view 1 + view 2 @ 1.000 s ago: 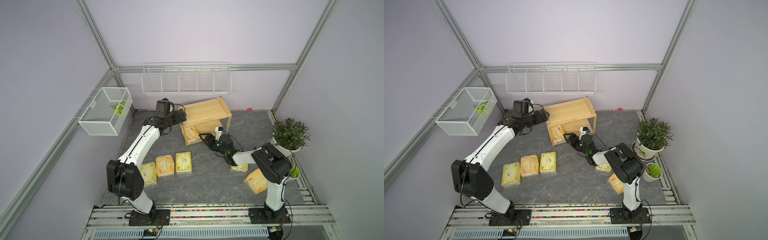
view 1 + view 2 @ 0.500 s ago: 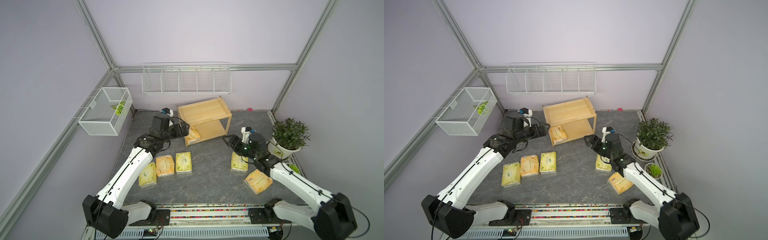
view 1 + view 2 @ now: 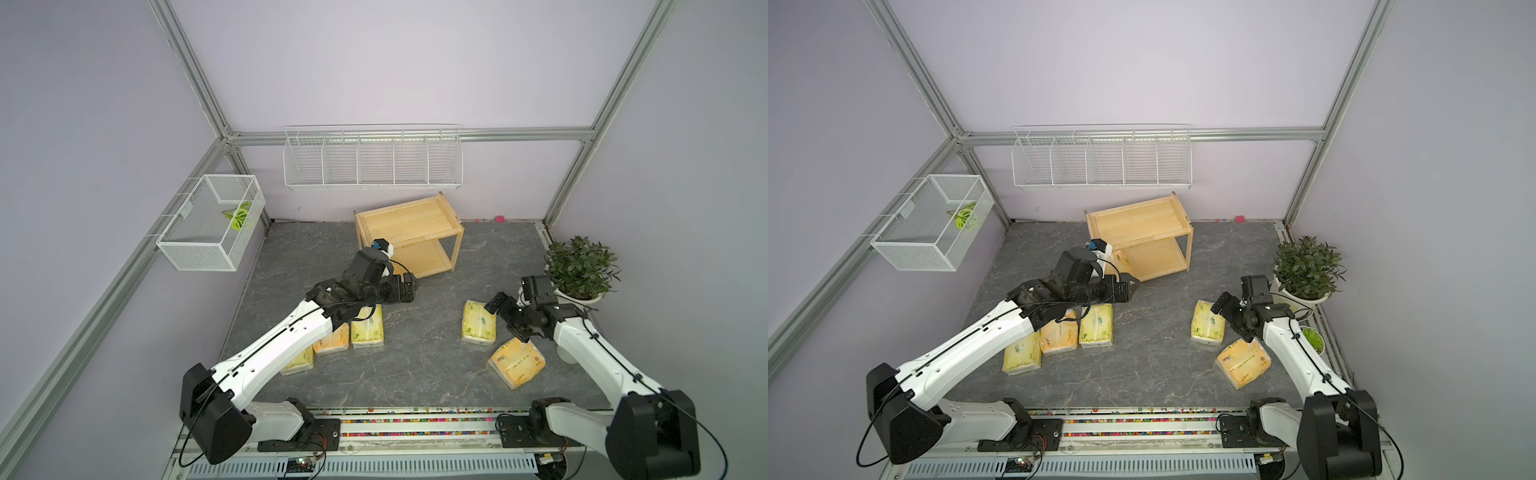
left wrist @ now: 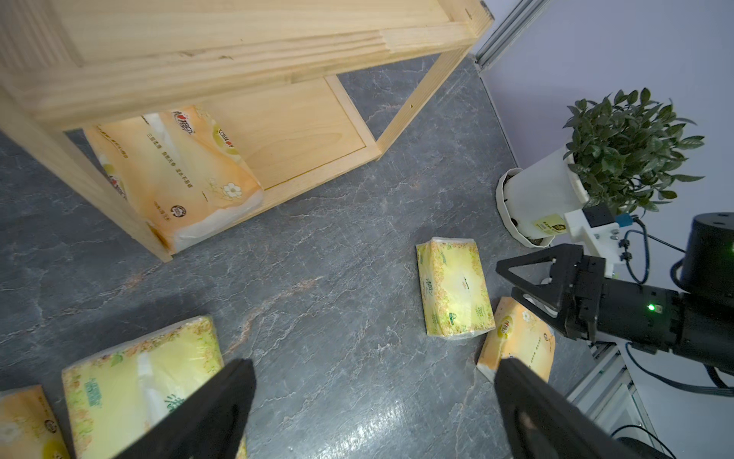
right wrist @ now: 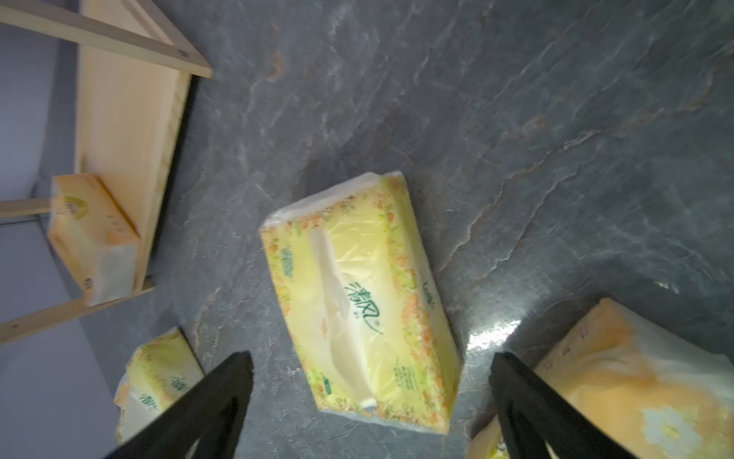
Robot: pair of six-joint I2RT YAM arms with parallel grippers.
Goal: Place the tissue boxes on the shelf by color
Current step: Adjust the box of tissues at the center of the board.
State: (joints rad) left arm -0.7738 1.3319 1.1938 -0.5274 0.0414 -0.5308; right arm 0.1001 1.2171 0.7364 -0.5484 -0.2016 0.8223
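Both end effectors are spread wide and empty. The right end effector (image 3: 505, 321) hovers over a pale yellow-green plastic-wrapped tissue pack (image 3: 478, 322) lying flat on the grey marbled tabletop (image 3: 415, 374) at the right. The left end effector (image 4: 373, 367) hangs near the small two-tier light wooden shelf (image 3: 409, 224), whose lower tier holds one orange wrapped pack (image 4: 174, 171). Another orange pack (image 3: 517, 365) lies just beside the target's near corner, so a descending finger could snag it. The slick, soft wrap might also slip from the grip.

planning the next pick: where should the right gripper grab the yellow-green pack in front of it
Mid-length on the yellow-green pack, jaws on its long sides, from above. It lies flat, that width likely fits the open right gripper, and the middle stays clear of the orange pack at its corner.
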